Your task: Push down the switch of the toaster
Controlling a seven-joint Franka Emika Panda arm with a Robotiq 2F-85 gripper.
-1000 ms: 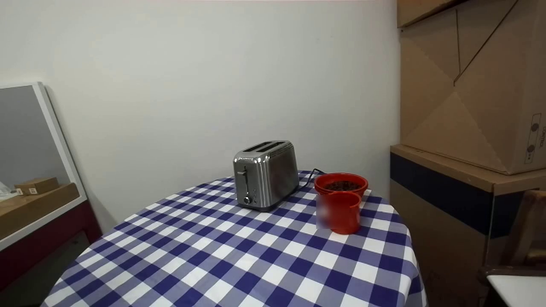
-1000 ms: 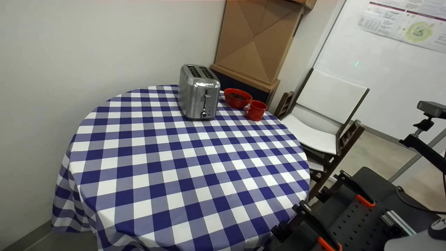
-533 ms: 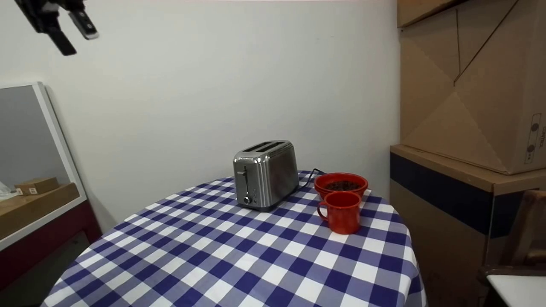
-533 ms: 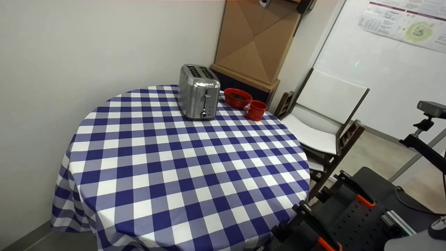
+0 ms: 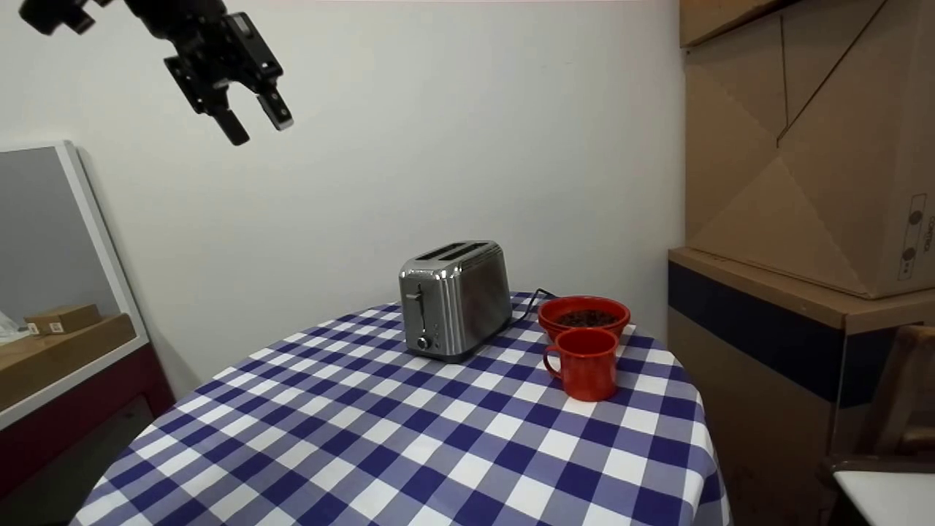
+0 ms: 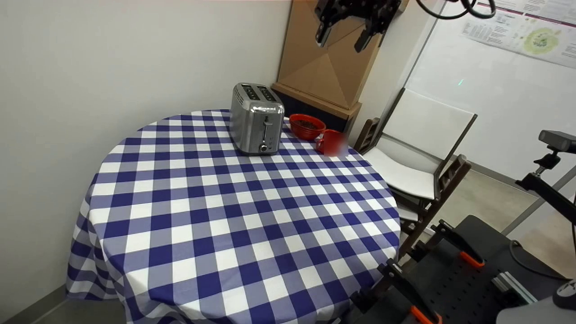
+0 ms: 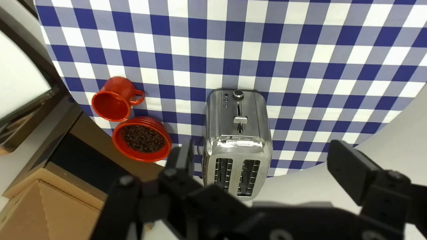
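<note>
Spread wide around nothing, the gripper (image 6: pixel 339 46) has just come further into both exterior views, nearer the toaster (image 5: pixel 456 299) and lower but well apart; the approach seems under way, the press still to come. The lever (image 7: pixel 240 120) sits raised (mug (image 7: pixel 115 96) and bowl (image 7: pixel 133 155) share the tablecloth (image 6: pixel 243 202) with the toaster).

The poster (image 6: pixel 524 32) and cardboard box (image 5: pixel 811 161) are printed, but not legibly.
</note>
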